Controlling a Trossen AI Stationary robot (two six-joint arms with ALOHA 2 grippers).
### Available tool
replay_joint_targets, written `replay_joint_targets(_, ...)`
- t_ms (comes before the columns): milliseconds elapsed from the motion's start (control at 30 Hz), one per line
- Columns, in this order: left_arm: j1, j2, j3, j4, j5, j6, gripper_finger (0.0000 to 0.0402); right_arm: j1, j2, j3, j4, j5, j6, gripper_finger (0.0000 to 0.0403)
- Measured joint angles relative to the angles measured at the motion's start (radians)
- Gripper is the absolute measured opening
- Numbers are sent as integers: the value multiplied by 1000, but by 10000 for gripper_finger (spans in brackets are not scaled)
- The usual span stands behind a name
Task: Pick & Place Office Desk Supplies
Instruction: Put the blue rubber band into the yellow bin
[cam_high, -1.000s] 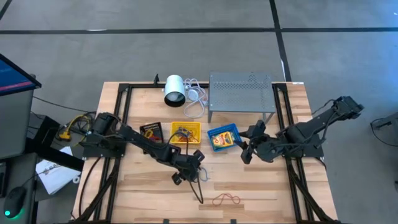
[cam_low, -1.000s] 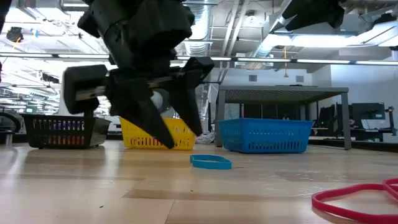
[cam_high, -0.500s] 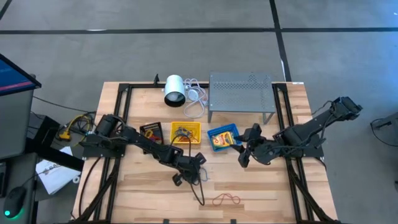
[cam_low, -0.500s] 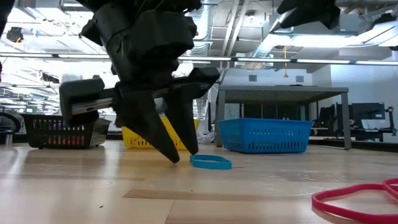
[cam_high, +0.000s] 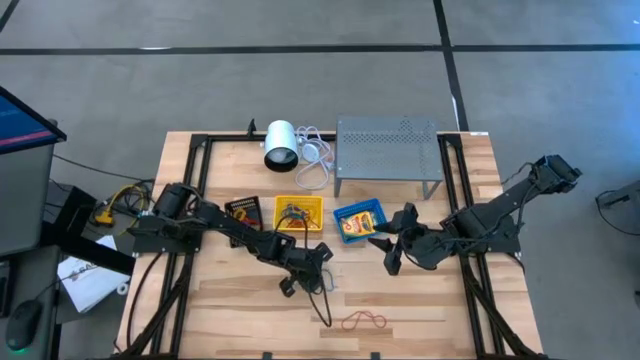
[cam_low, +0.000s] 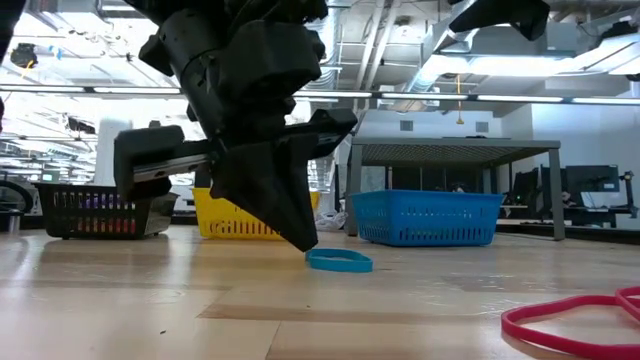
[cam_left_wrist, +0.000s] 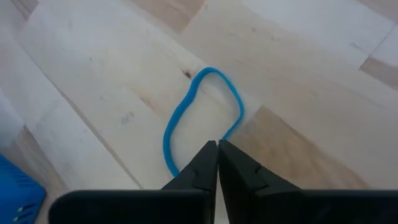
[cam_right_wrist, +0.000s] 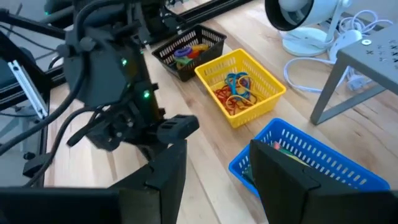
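The left tool (cam_left_wrist: 217, 149) had closed since a second earlier, its fingers now pressed together at the near edge of the blue rubber band (cam_left_wrist: 200, 118), which lay flat on the desk (cam_high: 420, 300). The right tool (cam_high: 386, 250), fingers spread and empty, had edged nearer beside the blue tray (cam_high: 360, 220).

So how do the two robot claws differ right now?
The left gripper has its fingers pressed shut, tips down at the blue rubber band on the table; the right gripper stands wide open. The left is mid-table, past the yellow tray; the right hangs by the blue tray. Both are dark two-finger claws.
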Motion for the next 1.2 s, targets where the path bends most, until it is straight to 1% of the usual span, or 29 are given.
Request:
replay_joint_targets(100, 9, 0, 0, -11, 0, -1, 27, 5, 0, 0, 0, 0, 0, 170)
replay_joint_targets(367, 14, 0, 0, -15, -2, -1, 96, 4, 0, 0, 18, 0, 0, 170)
replay_joint_targets(500, 16, 3, 1, -15, 5, 22, 108, 4, 0, 0, 28, 0, 0, 170)
replay_joint_targets(633, 27, 17, 3, -13, 37, 24, 100, 4, 0, 0, 53, 0, -3, 170)
replay_joint_targets(767, 32, 17, 3, -15, 45, 24, 80, 4, 0, 0, 65, 0, -8, 170)
replay_joint_targets(833, 33, 18, 3, -16, 50, 24, 61, 4, 0, 0, 66, 0, -8, 170)
replay_joint_targets(967, 35, 19, 2, -19, 64, 29, 12, 4, 0, 0, 67, 0, -10, 170)
replay_joint_targets(1000, 35, 19, 2, -19, 70, 31, 7, 4, 0, 0, 67, 0, -10, 170)
replay_joint_targets(1200, 39, 20, 2, -22, 75, 33, 1, 4, 0, 0, 69, 0, -10, 170)
